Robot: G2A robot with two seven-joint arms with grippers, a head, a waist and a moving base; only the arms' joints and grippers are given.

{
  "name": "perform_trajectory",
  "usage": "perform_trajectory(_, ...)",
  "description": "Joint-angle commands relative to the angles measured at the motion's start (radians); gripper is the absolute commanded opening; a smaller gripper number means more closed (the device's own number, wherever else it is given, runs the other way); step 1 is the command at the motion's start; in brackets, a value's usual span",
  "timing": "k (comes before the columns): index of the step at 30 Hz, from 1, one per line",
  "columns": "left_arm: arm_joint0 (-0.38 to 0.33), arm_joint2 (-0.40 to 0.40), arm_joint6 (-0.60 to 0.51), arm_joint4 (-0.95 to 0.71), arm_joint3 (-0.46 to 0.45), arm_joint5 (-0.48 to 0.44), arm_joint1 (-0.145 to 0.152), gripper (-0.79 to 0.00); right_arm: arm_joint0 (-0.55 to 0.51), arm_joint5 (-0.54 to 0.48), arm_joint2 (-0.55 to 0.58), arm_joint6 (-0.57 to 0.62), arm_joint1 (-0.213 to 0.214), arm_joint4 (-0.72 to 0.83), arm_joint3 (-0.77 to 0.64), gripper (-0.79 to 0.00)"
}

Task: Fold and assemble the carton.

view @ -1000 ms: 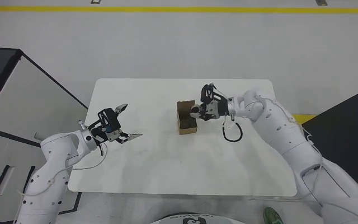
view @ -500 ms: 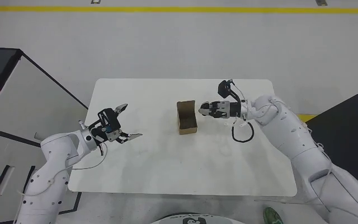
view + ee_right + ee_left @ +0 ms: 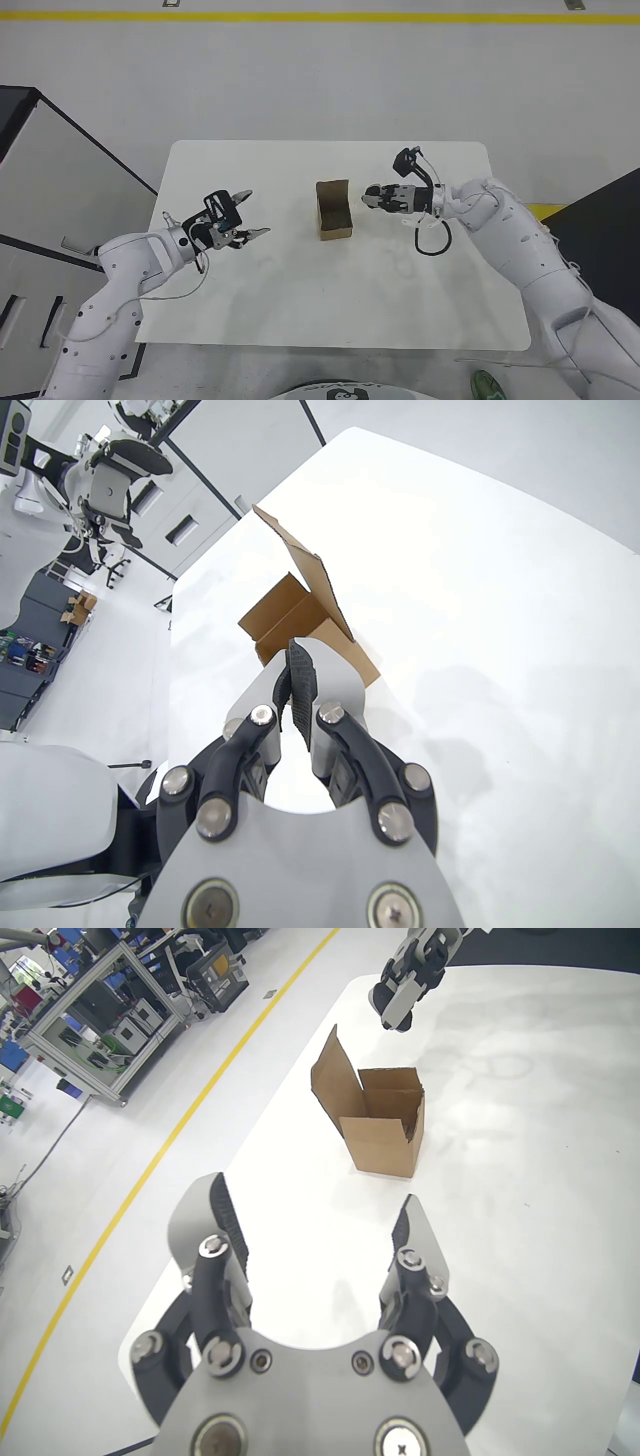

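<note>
Brown cardboard carton (image 3: 334, 210) stood upright near the middle of the white table (image 3: 300, 300), top open, one tall flap raised on its twelve o'clock side. Right gripper (image 3: 368, 196) hung just beside it at three o'clock, jaws pressed together on nothing, likely to serve as a blunt pusher for the flaps. Left gripper (image 3: 256, 213) sat well apart at nine o'clock, jaws spread wide and aimed at the carton, probably ready to brace a wall.

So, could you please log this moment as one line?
carton: upright on table, one flap raised | left gripper: open, apart from carton | right gripper: shut, empty, beside carton
</note>
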Motion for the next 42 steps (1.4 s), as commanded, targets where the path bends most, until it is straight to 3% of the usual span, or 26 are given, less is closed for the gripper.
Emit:
perform_trajectory(1,0.002,0.002,-0.002,-0.003,0.003,0.005,0.0,-0.785,0.0,0.0,0.0,0.0,0.0,0.0,0.0,-0.785)
perform_trajectory(5,-0.019,0.068,-0.014,-0.003,-0.007,0.005,-0.005,-0.785,-0.019,0.047,-0.006,-0.004,-0.004,0.019,-0.002,-0.785)
perform_trajectory(13,-0.172,0.292,-0.086,0.02,0.073,0.087,-0.038,-0.785,-0.005,0.053,-0.031,0.089,-0.019,0.154,0.058,-0.785)
perform_trajectory(23,-0.174,0.306,-0.089,0.03,0.083,0.118,-0.04,-0.785,-0.017,0.078,-0.037,0.083,-0.022,0.152,0.043,-0.785)
perform_trajectory(32,-0.286,0.441,-0.131,-0.019,0.238,0.204,-0.077,-0.785,-0.005,0.103,-0.066,0.112,-0.049,0.255,0.073,-0.785)
perform_trajectory(42,-0.291,0.444,-0.137,-0.08,0.266,0.214,-0.083,-0.785,-0.008,0.125,-0.066,0.1,-0.053,0.259,0.068,-0.785)
